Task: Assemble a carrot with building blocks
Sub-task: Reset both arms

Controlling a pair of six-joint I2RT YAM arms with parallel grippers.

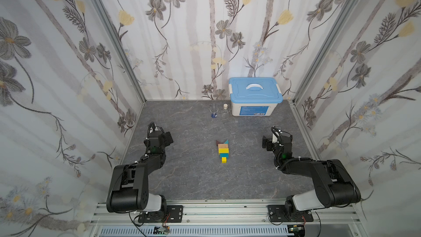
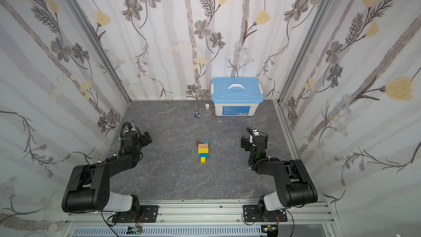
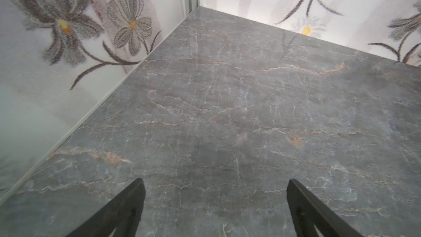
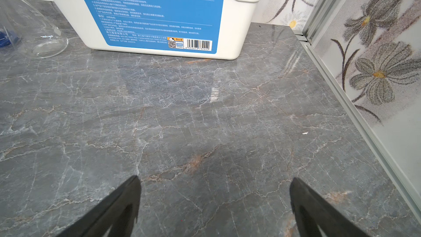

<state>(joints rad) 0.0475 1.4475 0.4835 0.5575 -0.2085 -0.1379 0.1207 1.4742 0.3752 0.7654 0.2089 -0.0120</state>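
Note:
The carrot (image 1: 223, 150) (image 2: 203, 150) lies flat at the middle of the grey table in both top views. A maroon triangle (image 1: 218, 142) and a teal triangle (image 1: 226, 142) form its far end. Behind them toward me follow a tan bar (image 1: 222, 146), a yellow bar (image 1: 223, 150), a teal bar (image 1: 223, 155) and a yellow cube (image 1: 224, 159). My left gripper (image 1: 169, 139) (image 3: 215, 186) stands open over bare table well to the left. My right gripper (image 1: 265, 142) (image 4: 215, 184) stands open well to the right. Neither wrist view shows the building blocks.
A white box with a blue lid (image 1: 255, 96) (image 4: 159, 14) stands at the back right. A glass beaker with blue liquid (image 1: 214, 112) and a corked glass flask (image 1: 225, 112) (image 4: 34, 30) stand left of it. Patterned walls (image 1: 68, 87) close in three sides.

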